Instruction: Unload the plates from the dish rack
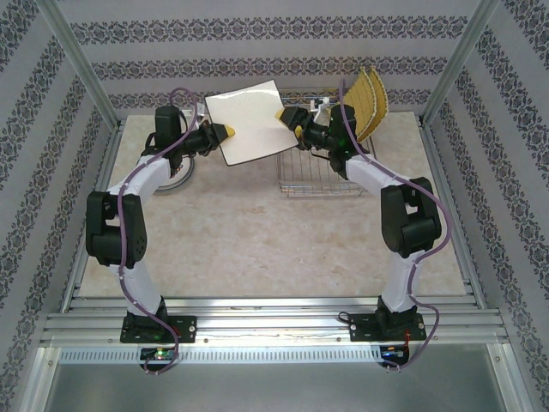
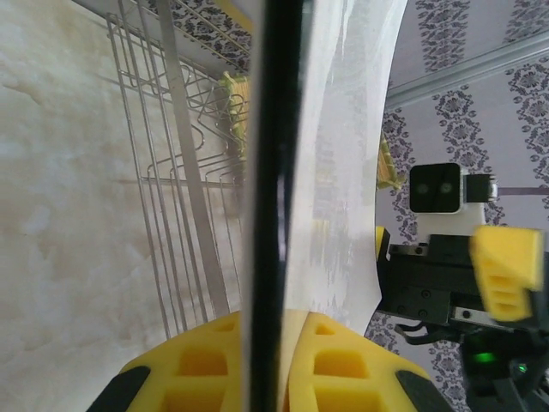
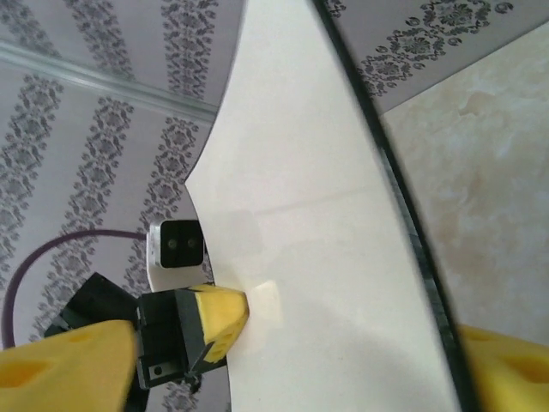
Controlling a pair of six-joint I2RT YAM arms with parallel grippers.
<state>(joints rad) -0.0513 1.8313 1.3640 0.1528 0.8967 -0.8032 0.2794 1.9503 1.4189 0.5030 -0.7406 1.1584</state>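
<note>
Nearest, silver rails (image 1: 274,322) crossed the near edge, with both arm bases bolted to them. Beyond lay the table (image 1: 257,232), a pale beige, marble-mottled top, bare across its near and middle stretch. Slanting metal posts (image 1: 81,69) rose at the left and right, and walls (image 1: 257,51) papered in grey damask stripes closed the left, right and far sides.

Toward the far side, both arms reached inward to a white plate (image 1: 253,120), a plain square one held tilted in the air between them, just left of the rack (image 1: 313,176). The left gripper (image 1: 225,131) had its yellow fingers (image 2: 197,360) clamped together on the plate's left edge, one on each face. The right gripper (image 1: 290,120) sat at the plate's right edge; in its wrist view its fingers (image 3: 60,369) stood wide apart, the plate passing between them with a gap on one side.

Under the left arm, a round rim (image 1: 178,176) lay on the table; what it was I could not tell.

Right of the plate, the wire rack stood on the table. At its far right end, yellow plates (image 1: 369,103) leaned upright in it, side by side.
</note>
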